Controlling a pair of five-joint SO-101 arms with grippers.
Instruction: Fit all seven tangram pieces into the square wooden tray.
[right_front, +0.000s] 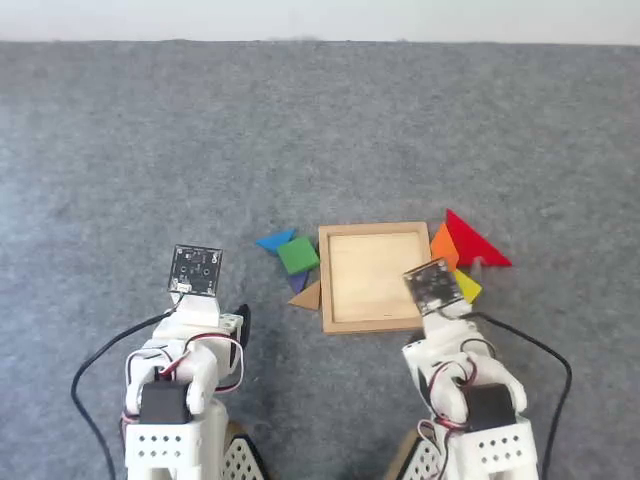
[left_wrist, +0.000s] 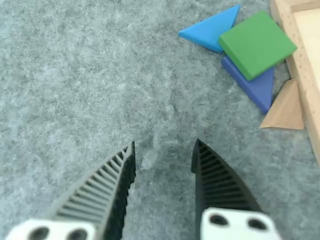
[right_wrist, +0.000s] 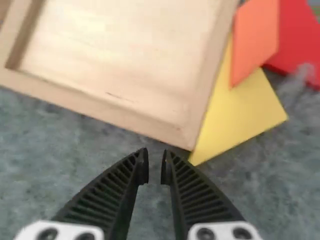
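The square wooden tray (right_front: 325, 280) lies empty mid-table. Off one side lie a light blue triangle (right_front: 275, 241), a green square (right_front: 298, 255), a dark blue piece (right_front: 298, 281) and a tan triangle (right_front: 308, 296). Off the other side lie a red triangle (right_front: 472, 243), an orange piece (right_front: 444, 245) and a yellow piece (right_front: 467, 287). My left gripper (left_wrist: 163, 150) is open over bare carpet, short of the blue triangle (left_wrist: 210, 30) and green square (left_wrist: 257, 44). My right gripper (right_wrist: 154, 159) is shut on nothing, just off the tray's corner (right_wrist: 185, 132) beside the yellow piece (right_wrist: 240, 115).
Grey carpet covers the whole table, with wide free room behind and to both sides of the tray. The two arm bases (right_front: 170, 420) (right_front: 480, 420) stand at the near edge, with cables trailing beside them.
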